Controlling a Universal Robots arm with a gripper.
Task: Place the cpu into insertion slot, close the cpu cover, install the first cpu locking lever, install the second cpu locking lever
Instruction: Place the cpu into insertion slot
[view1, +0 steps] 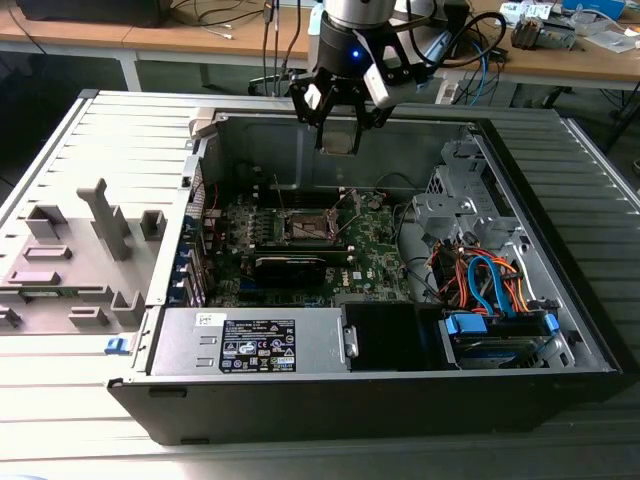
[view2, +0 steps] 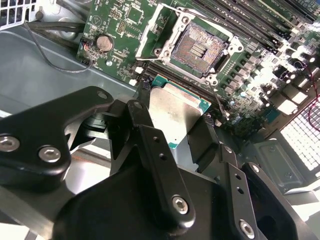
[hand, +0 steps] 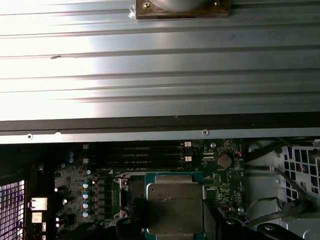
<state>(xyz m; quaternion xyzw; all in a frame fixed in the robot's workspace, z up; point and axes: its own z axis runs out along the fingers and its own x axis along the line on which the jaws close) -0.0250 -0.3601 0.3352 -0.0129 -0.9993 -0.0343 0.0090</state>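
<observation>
A: Cpu (view2: 175, 112), where?
B: Clamped flat between the gripper's (view2: 174, 131) fingers (view2: 150, 135), hanging in air, upper middle of the exterior view.
A: Under it?
B: Open computer case (view1: 300, 400), green board (view1: 378, 252). Slot (view2: 200, 47) bare, dark centre showing, well apart from the cpu. Cover (view2: 152, 27) swung up, standing at the slot's edge.
A: Further back?
B: Wooden desks (view1: 200, 40).
</observation>
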